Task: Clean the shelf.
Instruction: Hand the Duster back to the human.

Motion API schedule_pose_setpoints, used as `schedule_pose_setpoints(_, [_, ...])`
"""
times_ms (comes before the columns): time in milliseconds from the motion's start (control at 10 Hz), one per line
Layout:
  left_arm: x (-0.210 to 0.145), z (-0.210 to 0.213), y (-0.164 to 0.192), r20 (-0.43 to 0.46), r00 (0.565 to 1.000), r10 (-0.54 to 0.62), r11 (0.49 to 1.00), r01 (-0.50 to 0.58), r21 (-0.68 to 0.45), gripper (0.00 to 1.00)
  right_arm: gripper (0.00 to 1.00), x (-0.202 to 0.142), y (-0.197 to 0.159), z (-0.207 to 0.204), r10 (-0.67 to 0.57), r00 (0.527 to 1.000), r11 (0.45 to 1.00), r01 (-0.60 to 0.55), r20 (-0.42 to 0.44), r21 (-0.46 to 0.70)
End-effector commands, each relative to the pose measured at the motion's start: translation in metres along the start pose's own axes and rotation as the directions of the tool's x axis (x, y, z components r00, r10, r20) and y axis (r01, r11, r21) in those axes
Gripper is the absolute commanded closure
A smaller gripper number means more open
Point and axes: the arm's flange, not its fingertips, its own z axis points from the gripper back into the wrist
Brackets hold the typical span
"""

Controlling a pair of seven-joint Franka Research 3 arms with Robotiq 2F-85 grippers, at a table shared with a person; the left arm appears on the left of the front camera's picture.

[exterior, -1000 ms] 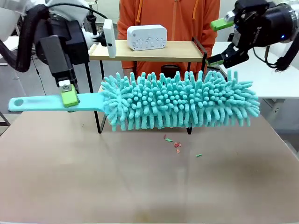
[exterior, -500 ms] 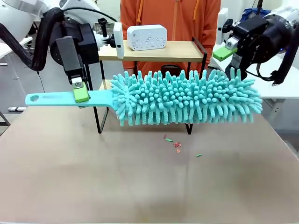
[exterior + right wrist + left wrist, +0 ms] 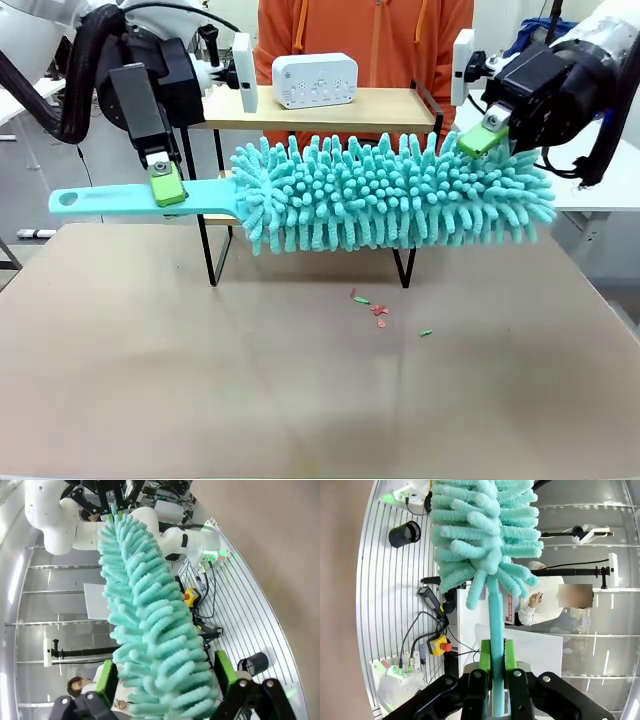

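Shelf (image 3: 330, 107): two-tier rack, light wooden boards in a thin black frame, standing at the far edge of the table (image 3: 300, 380), near the middle. Top board carries a white device (image 3: 315, 79) with a row of buttons. The lower tier is largely hidden behind the duster.

Duster (image 3: 390, 195): long turquoise microfibre head on a flat turquoise handle (image 3: 130, 200), held roughly level in the air in front of the shelf, between its two tiers, clear of the table surface. Handle end points toward the table's left edge.

Left gripper (image 3: 167, 187): clamped tight on the duster handle, green pads pressing both flat faces, as the left wrist view confirms (image 3: 496, 667).

Right gripper (image 3: 482, 140): jaws spread wide, standing at the duster's far tip near the shelf's right end rail. In the right wrist view (image 3: 165, 680) the fluffy head lies between the spread fingers; whether the pads touch the fibres cannot be told.

Scraps (image 3: 378, 310): several small green and red bits lying on the table just in front of the shelf's right legs.

Person (image 3: 365, 40): orange top, standing behind the shelf at the table's far edge.
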Motion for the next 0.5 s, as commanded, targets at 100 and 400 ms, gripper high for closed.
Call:
schedule_pose_setpoints(100, [-0.0035, 0.0143, -0.0101, 0.020, 0.999, -0.027, 0.999, 0.027, -0.024, 0.88, 0.00, -0.0014, 0.0019, 0.0010, 0.034, 0.999, 0.999, -0.034, -0.026, -0.002])
schedule_pose_setpoints(400, [-0.0028, 0.0153, -0.0100, 0.013, 1.000, -0.018, 1.000, 0.018, -0.023, 0.88, 0.58, -0.0009, 0.0032, -0.0008, 0.041, 0.997, 0.999, -0.041, -0.061, 0.003])
